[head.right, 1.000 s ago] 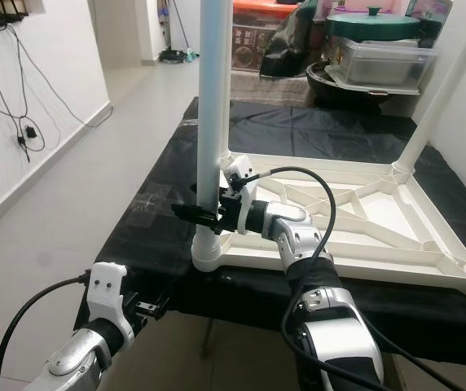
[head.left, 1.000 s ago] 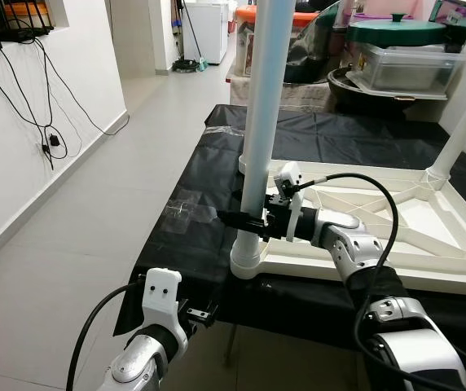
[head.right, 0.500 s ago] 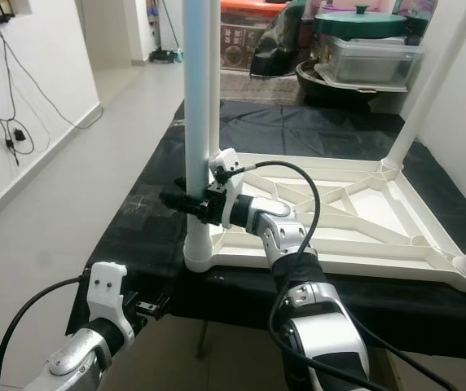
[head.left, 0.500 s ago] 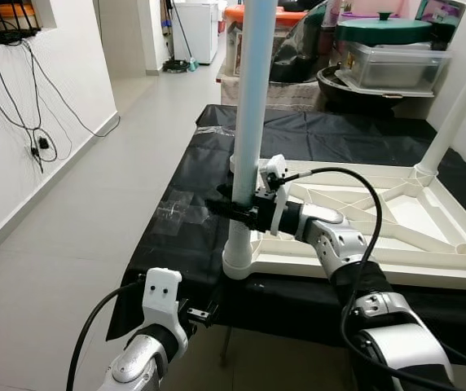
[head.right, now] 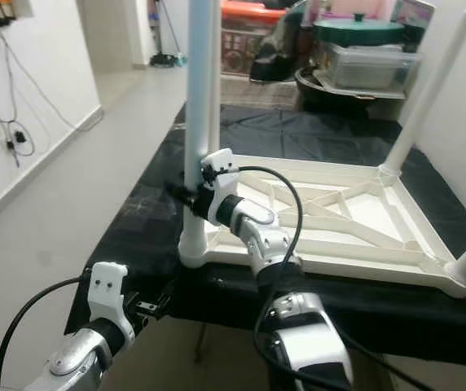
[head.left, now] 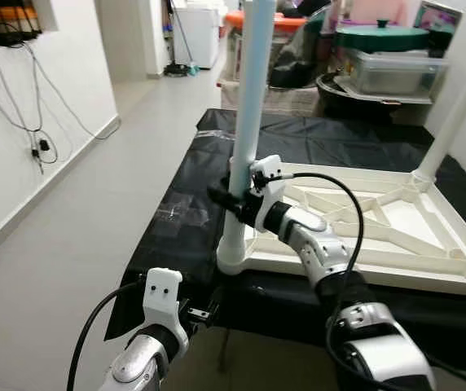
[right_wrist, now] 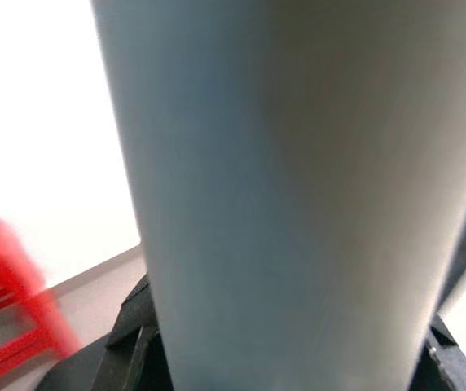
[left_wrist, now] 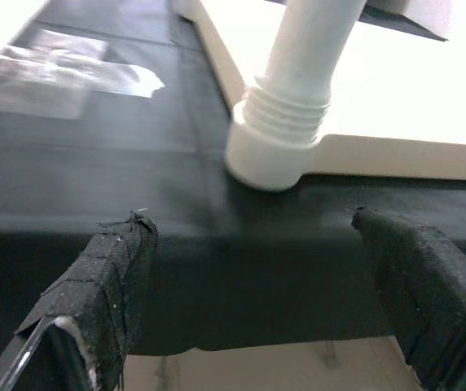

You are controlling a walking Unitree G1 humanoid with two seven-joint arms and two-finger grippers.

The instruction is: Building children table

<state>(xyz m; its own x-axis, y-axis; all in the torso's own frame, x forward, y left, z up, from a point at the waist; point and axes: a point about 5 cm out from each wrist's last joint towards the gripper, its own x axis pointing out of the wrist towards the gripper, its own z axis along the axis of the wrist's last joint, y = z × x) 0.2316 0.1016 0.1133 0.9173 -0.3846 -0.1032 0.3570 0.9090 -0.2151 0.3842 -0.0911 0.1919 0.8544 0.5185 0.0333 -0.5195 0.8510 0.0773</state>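
A white children's table (head.left: 380,236) lies upside down on a surface draped in black sheet (head.left: 184,220). A pale blue-white leg (head.left: 248,122) stands upright in the near left corner socket (head.left: 235,259). My right gripper (head.left: 226,200) is shut on that leg low down, a little above the socket; the leg's pale surface (right_wrist: 282,187) looms close in the right wrist view. My left gripper (left_wrist: 257,301) hangs open just off the front edge of the surface, with the socket (left_wrist: 278,151) ahead of its fingers (left_wrist: 103,285). Two more legs (head.right: 428,90) stand at the right corners.
Clear plastic film (head.left: 176,213) lies on the black sheet left of the table. Lidded pots and containers (head.left: 392,57) crowd the back. A white wall with dangling cables (head.left: 41,130) runs along the left, with bare tiled floor (head.left: 78,220) between it and the surface.
The camera has shifted, so the scene sits further left. My right gripper stays on the leg, with its wrist turned further around it. The left arm hangs as before.
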